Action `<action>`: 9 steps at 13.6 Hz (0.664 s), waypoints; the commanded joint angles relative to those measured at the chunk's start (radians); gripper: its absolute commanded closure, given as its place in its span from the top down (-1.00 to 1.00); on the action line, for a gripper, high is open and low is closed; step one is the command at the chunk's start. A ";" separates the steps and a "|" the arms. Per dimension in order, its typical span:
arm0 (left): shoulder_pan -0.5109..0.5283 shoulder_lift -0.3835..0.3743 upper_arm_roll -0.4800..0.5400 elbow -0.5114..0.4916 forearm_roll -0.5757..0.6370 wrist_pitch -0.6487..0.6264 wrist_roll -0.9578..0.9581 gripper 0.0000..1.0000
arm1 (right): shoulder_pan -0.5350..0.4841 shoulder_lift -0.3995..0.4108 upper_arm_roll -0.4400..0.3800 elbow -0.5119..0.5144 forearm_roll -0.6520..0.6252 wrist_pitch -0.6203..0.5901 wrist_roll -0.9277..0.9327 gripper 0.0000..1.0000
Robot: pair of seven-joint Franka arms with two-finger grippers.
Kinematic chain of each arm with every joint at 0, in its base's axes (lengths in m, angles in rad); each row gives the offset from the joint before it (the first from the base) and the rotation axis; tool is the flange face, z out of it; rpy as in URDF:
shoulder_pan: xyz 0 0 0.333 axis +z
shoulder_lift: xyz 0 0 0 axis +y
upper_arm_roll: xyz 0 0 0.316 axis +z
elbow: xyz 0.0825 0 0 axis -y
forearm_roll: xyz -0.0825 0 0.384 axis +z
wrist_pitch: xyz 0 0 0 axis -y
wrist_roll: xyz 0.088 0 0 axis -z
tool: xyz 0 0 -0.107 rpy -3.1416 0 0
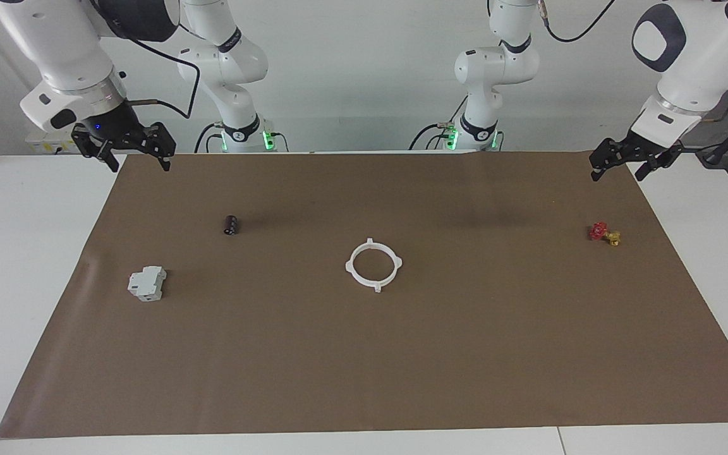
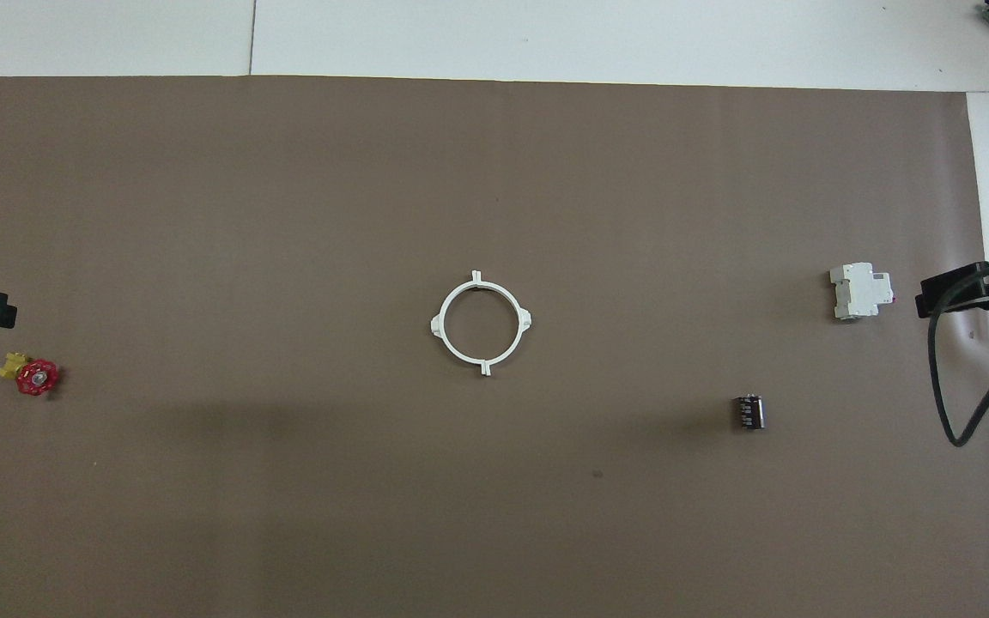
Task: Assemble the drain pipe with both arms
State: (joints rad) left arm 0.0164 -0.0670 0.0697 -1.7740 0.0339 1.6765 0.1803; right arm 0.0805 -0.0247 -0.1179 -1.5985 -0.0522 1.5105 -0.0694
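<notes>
White plastic, thin and closed into one ring with four small outer tabs, the drain pipe (image 1: 373, 265) lies flat at the middle of the brown paper mat (image 1: 465, 354), its two halves apparently already joined, so the assembly looks done. A ring has no long axis to speak of; its tabs point toward and away from the robots and toward each end of the table.

Neither arm is close. The right gripper (image 1: 138, 151) hangs over the mat's corner at the right arm's end, fingers spread and holding nothing. The left gripper (image 1: 622, 163) hangs over the mat's corner at the left arm's end, fingers likewise apart and empty. The ring sits about midway between them, well apart from both, so neither arm has a clear advantage; any further move toward it would be a long reach inward and down.

Around the ring the mat is bare and flat. A small dark cylinder (image 1: 231, 225) and a grey-white boxy block (image 1: 147, 283) lie toward the right arm's end; a small red-and-yellow valve (image 1: 603, 233) lies toward the left arm's end, near the left gripper. White tabletop (image 1: 23, 253) borders the mat.
</notes>
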 commanded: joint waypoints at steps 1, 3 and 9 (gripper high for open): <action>-0.013 -0.034 -0.016 -0.047 -0.031 0.038 -0.097 1.00 | -0.011 -0.027 0.007 -0.035 0.003 0.027 0.013 1.00; -0.080 -0.030 -0.022 -0.041 -0.032 0.071 -0.111 1.00 | -0.011 -0.027 0.007 -0.035 0.003 0.027 0.013 1.00; -0.122 0.021 -0.019 0.104 -0.034 -0.054 -0.128 1.00 | -0.011 -0.027 0.007 -0.035 0.003 0.027 0.013 1.00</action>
State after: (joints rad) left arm -0.1112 -0.0678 0.0372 -1.7639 0.0097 1.7145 0.0539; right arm 0.0805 -0.0247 -0.1179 -1.5987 -0.0522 1.5105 -0.0694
